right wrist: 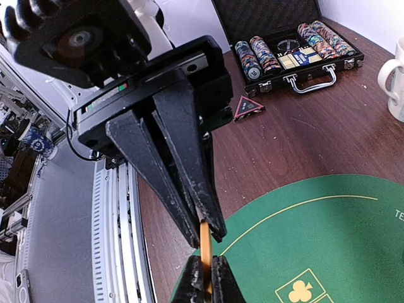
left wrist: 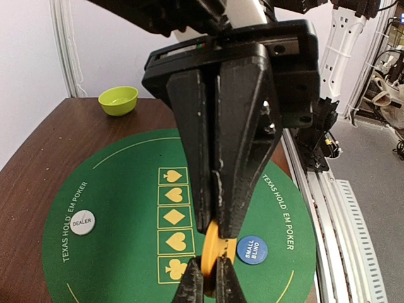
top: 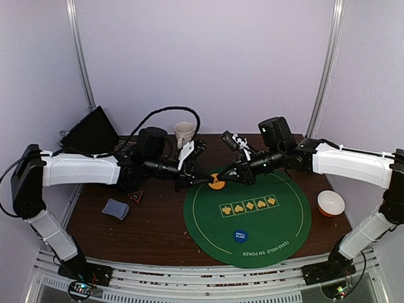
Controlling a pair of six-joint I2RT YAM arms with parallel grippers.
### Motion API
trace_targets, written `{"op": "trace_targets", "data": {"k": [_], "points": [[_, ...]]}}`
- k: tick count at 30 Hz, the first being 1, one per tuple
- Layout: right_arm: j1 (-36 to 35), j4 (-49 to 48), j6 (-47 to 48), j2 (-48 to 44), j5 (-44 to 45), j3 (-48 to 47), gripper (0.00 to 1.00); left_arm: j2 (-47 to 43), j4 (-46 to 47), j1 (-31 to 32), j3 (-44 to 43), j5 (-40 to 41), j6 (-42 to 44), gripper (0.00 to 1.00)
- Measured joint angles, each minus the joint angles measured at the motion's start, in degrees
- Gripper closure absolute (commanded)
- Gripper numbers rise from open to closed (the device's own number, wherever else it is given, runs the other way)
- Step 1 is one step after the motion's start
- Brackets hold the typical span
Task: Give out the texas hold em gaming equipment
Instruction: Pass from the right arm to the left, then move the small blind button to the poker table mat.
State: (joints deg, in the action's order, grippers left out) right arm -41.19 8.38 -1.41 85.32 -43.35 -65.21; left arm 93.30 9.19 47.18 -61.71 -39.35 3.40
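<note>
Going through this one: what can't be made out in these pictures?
Print on the orange button: covered by the left tool and right tool in both wrist views, too small from the top.
Chip case: top view, mostly behind the left arm.
Mug: right wrist view, cut by the right edge.
Count of the cards: top view, too small.

Even diffuse light, faint shadows — top cam soft, edges bowed; table (right wrist: 303, 139) shiny.

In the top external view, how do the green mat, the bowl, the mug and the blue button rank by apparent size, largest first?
1. green mat
2. bowl and mug: about alike; the mug stands farther from the camera, so I do not rank them
3. blue button
</note>
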Motion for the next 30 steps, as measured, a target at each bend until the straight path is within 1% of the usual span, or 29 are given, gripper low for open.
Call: {"op": "trace_targets", "data": {"k": [1,2,3,4,6,7,8,9,12,14,17,20,22,25,30], "points": [[0.0,0.0,0.2,0.0,0.0,0.0,0.87,-0.1,-0.2,0.0,0.0,-0.4,0.0,1.0],[-0.1,0.0,0.3,0.0,0.3,0.0,0.71,-0.3,-0.2,0.0,0.1,-0.3,0.0,1.0],[-0.1,0.0,0.1,0.0,0.7,-0.1,0.6,-0.5,-0.2,0.0,0.2,0.0,0.0,1.0],[-0.3,0.2,-0.5,0.0,2.4,-0.2,0.51,-0.8,-0.3,0.1,0.4,0.7,0.0,1.0],[-0.5,1.3,-2.4,0.3,8.1,-1.1,0.4,-1.5,-0.6,0.4,0.5,4.2,0.1,1.0],[-0.5,2.8,-3.3,0.5,12.1,-1.8,0.3,-1.9,-1.0,0.5,0.5,6.8,0.1,1.0],[-0.5,4.3,-4.5,0.7,15.5,-2.4,0.09,-2.4,-1.9,0.5,0.5,9.5,0.0,1.0],[-0.7,5.7,-6.1,0.9,18.2,-2.6,0.01,-2.7,-2.5,0.3,0.5,11.5,-0.2,1.0],[-2.0,12.2,-11.0,1.2,28.8,-2.8,0.0,-4.2,-5.2,-1.6,1.2,18.8,-1.3,1.0],[-4.6,16.4,-14.5,2.0,34.4,-2.8,0.0,-6.1,-6.5,-3.5,2.7,23.4,-1.9,1.0],[-10.5,21.4,-19.5,4.2,38.6,-2.8,0.0,-9.4,-7.5,-5.7,5.2,28.3,-1.9,1.0],[-15.3,24.7,-23.3,7.9,39.5,-2.7,0.01,-11.4,-7.8,-6.4,6.0,31.0,-1.7,1.0],[-17.5,26.1,-25.3,10.8,39.5,-2.3,0.07,-11.7,-7.9,-6.4,6.0,31.9,-1.3,1.0],[-18.3,27.8,-27.4,14.3,39.2,-1.8,0.17,-11.8,-8.3,-6.4,6.0,32.8,-0.9,1.0],[-18.6,29.2,-29.2,17.1,39.0,-1.0,0.25,-11.8,-9.4,-6.4,6.2,33.6,-0.4,1.0]]}}
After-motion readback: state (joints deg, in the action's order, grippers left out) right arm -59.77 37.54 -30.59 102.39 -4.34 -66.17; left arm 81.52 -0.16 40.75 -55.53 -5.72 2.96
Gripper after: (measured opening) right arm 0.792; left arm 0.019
